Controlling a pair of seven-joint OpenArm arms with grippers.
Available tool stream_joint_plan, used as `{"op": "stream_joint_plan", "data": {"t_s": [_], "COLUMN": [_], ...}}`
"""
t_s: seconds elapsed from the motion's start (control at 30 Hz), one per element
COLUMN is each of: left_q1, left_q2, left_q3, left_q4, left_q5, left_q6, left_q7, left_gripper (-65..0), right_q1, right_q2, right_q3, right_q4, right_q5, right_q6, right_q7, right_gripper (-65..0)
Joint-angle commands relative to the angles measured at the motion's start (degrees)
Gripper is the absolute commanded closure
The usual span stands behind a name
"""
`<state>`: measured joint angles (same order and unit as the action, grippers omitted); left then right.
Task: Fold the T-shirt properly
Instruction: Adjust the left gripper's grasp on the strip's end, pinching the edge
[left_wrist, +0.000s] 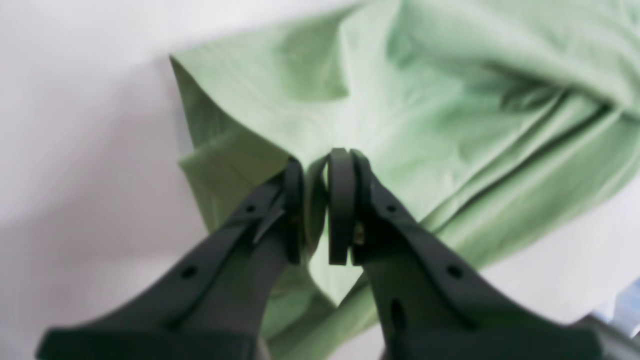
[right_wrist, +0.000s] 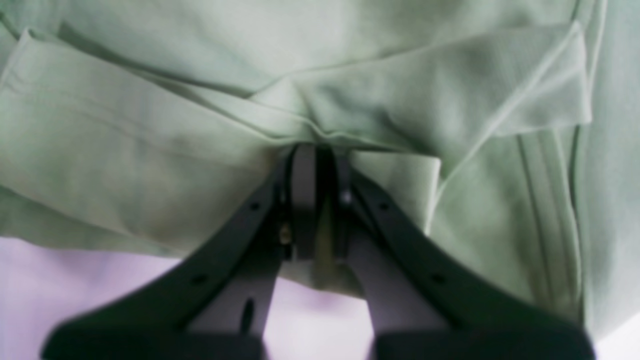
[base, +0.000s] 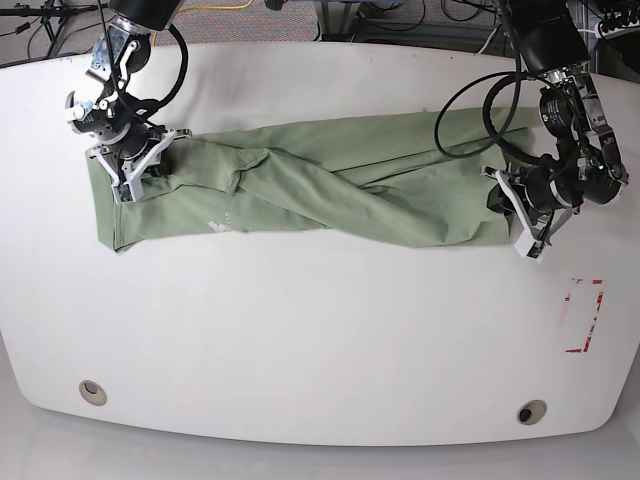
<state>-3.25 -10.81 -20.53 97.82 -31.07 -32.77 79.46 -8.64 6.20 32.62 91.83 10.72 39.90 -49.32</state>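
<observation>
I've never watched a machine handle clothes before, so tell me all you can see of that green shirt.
The T-shirt is pale sage green, a soft knit by its look, with a small white logo on it. It lies stretched in a long twisted band across the white table, creased and bunched along its middle, not yet folded flat. The right pincer is shut on folded cloth at one end; the left pincer is shut on a fold at the other end.

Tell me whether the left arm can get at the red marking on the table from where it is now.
Probably not yet: the left tool is shut on the T-shirt edge. The red marking lies close by on bare table, nothing between, but it must let go first.
</observation>
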Motion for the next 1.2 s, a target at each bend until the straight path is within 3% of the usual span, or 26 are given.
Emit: {"op": "stream_joint_plan", "data": {"t_s": [0.0,0.23,0.5,0.67,0.8,1.0,1.17], "left_q1": [-0.93,1.71,2.59,2.15,0.48,-2.42,-4.27], "left_q2": [-0.58,-0.66,-1.1,-1.46,-1.54,-1.9,-1.9], "left_q3": [-0.26,0.01,-0.87,-5.09,-6.85,-5.53,-4.83], "left_q4": [3.41,5.43,5.34,5.17,5.08,3.76,-0.19], "left_q5": [-0.71,-0.71,-0.36,-0.36,-0.27,-0.36,-0.36], "left_q6": [-1.12,-4.19,-4.19,-3.84,2.14,13.83,15.41], "left_q7": [0.54,0.54,0.54,0.54,-0.91,-1.35,-1.44], "left_gripper": [-5.6,-5.6,-7.2,-23.3,-38.1,-49.2,-51.2], "right_q1": [0.07,0.07,0.07,0.07,-0.01,-0.01,-0.01], "right_q2": [0.27,0.27,0.27,0.27,0.27,0.27,0.27], "right_q3": [0.13,0.13,0.13,0.04,0.04,0.04,0.04], "right_q4": [0.43,0.43,0.26,0.26,0.26,0.26,0.34], "right_q5": [-0.92,-0.92,-0.92,-0.92,-0.92,-0.92,-0.92], "right_q6": [0.1,0.1,0.1,0.1,0.1,0.1,0.1], "right_q7": [-1.62,-1.62,-1.62,-1.62,-1.62,-1.62,-1.62], "right_gripper": [-4.1,-4.1,-4.1,-4.1,-4.1,-4.1,-4.1]}}
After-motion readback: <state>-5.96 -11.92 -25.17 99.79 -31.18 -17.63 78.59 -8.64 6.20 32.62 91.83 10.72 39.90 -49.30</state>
